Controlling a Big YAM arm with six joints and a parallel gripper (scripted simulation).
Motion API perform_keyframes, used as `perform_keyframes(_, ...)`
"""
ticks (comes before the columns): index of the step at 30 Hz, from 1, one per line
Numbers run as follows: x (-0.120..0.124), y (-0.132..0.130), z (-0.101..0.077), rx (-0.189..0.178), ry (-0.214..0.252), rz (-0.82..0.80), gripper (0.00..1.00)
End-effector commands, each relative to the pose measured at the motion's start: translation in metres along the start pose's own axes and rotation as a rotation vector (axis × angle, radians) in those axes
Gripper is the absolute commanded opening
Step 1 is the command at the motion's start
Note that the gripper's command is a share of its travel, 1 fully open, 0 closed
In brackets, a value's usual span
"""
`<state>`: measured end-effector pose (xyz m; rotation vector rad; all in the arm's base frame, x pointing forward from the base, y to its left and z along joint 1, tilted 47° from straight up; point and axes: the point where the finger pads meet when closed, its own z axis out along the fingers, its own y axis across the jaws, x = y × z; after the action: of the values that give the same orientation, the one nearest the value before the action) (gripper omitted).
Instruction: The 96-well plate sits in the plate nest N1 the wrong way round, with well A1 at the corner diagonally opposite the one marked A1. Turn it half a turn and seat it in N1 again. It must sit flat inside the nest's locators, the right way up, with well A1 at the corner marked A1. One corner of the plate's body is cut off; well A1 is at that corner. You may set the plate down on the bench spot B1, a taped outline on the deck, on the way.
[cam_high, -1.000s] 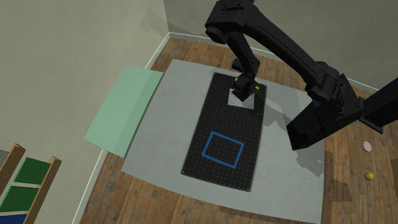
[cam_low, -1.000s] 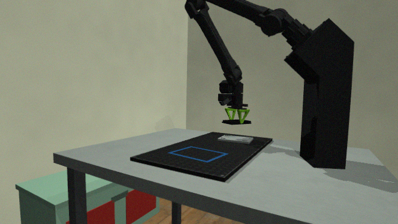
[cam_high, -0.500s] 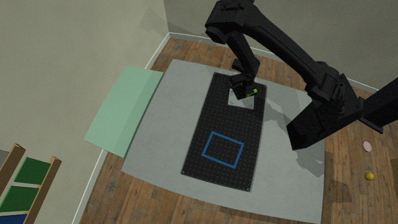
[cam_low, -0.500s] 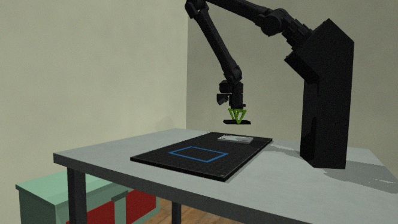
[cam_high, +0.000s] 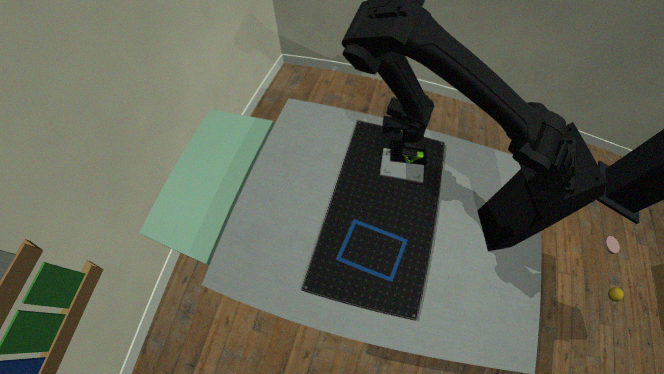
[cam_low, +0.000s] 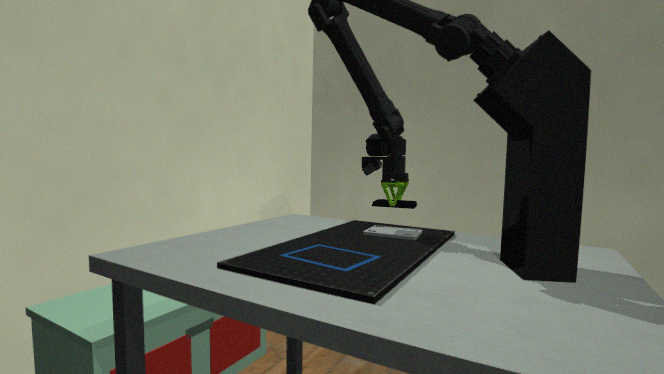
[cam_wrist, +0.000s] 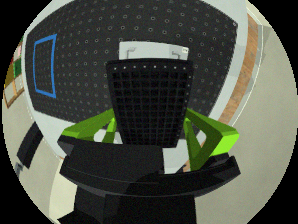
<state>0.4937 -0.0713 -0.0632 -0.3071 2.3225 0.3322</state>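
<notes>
While the arm (cam_low: 367, 80) reached out from its tall black pedestal (cam_low: 545, 165), the hand (cam_low: 394, 197) hung in the air above the plate nest N1 (cam_low: 393, 232), its green fingers clamped on the two sides of the 96-well plate (cam_low: 394, 203). So the plate was off the nest, held level (a thin dark slab in the exterior view), w/ a clear gap of air btwn it and N1 below.

From the wrist view the plate (cam_wrist: 149, 106) showed as a dark grid of wells running away from the camera, a green finger on each side; which corner was the cut one, I couldn't tell. Past its far end lay N1 (cam_wrist: 154, 50), a pale rectangle w/ small locator marks at its corners.

Rel. to N1: the nest sat near one end of the black perforated deck (cam_high: 350, 270), the end nearer the pedestal. Bench spot B1 (cam_high: 371, 249), the blue taped outline, lay well apart from N1 toward the deck's other end. The deck rested on the grey counter (cam_low: 450, 310). A pale green cabinet (cam_low: 95, 320) stood beside the counter, on the far side from N1.
</notes>
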Motion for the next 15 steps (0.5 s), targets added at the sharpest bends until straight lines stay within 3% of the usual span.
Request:
perform_keyframes(1,-0.0066,-0.0046,-0.0018,0.006,-0.010,0.090,0.00)
perform_keyframes(15,-0.0109,-0.0063,-0.0038,0.009,-0.015,0.087,0.00)
